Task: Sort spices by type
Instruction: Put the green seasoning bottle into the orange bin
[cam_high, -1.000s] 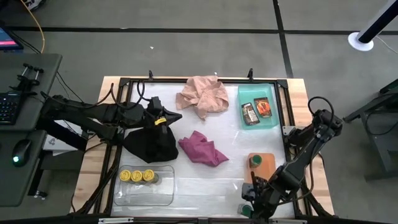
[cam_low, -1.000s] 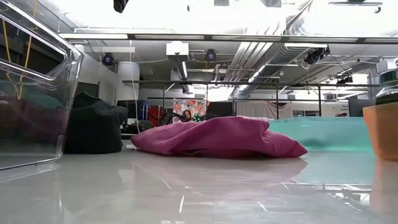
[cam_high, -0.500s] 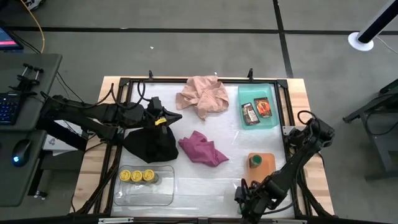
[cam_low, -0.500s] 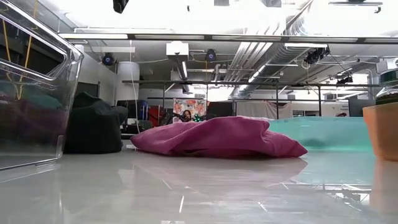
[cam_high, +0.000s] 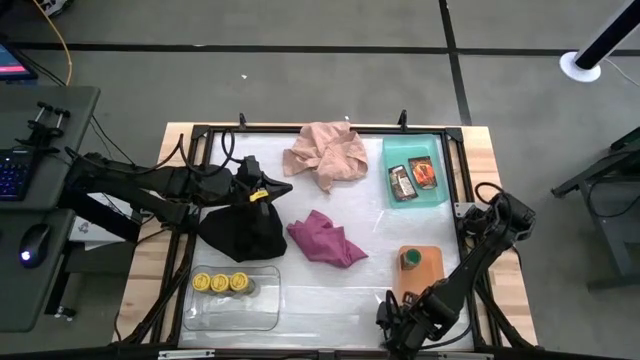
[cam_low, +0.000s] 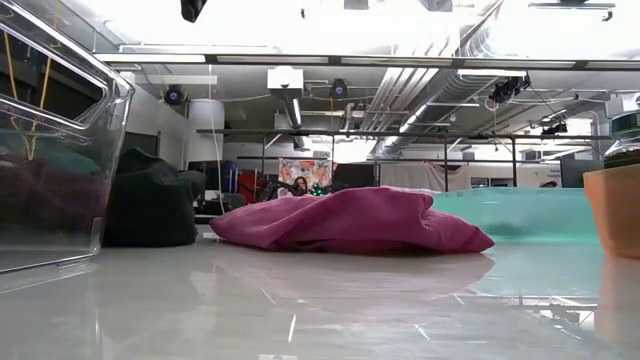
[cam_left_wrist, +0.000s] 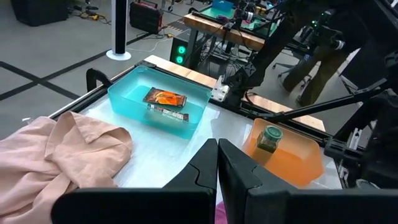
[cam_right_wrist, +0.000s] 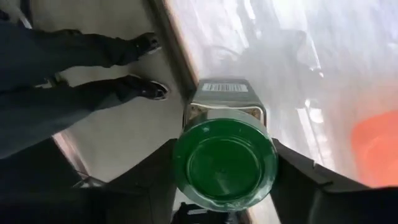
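Note:
A green-lidded spice jar (cam_right_wrist: 225, 163) stands at the table's near right edge, with my right gripper (cam_high: 395, 322) down over it and shut on it. The gripper hides this jar in the high view. A second green-lidded jar (cam_high: 411, 259) sits in the orange tray (cam_high: 428, 268). Three yellow-lidded jars (cam_high: 225, 283) sit in the clear tray (cam_high: 262, 305). A dark packet (cam_high: 402, 182) and an orange-red packet (cam_high: 424, 173) lie in the teal tray (cam_high: 440, 150). My left gripper (cam_left_wrist: 217, 167) hangs shut and empty above the black cloth (cam_high: 245, 230). My right gripper takes the jar at its green lid, one finger (cam_right_wrist: 155, 173) on each of two opposite sides of the lid's rim (cam_right_wrist: 180, 163). The fingers come steeply from above, pointing down. The jar's labelled body (cam_right_wrist: 225, 93) shows below the lid; its base is hidden.
A pink cloth (cam_high: 325, 152) lies at the far middle and a magenta cloth (cam_high: 325, 240) at the centre. The dark table frame (cam_right_wrist: 168, 43) runs right beside the held jar. A person's legs (cam_right_wrist: 74, 68) stand just off the table's near edge.
My right gripper has sunk and shifted a little toward the table's left at the near right corner. It now covers the green-lidded jar, which showed beside it in the high view a second ago.

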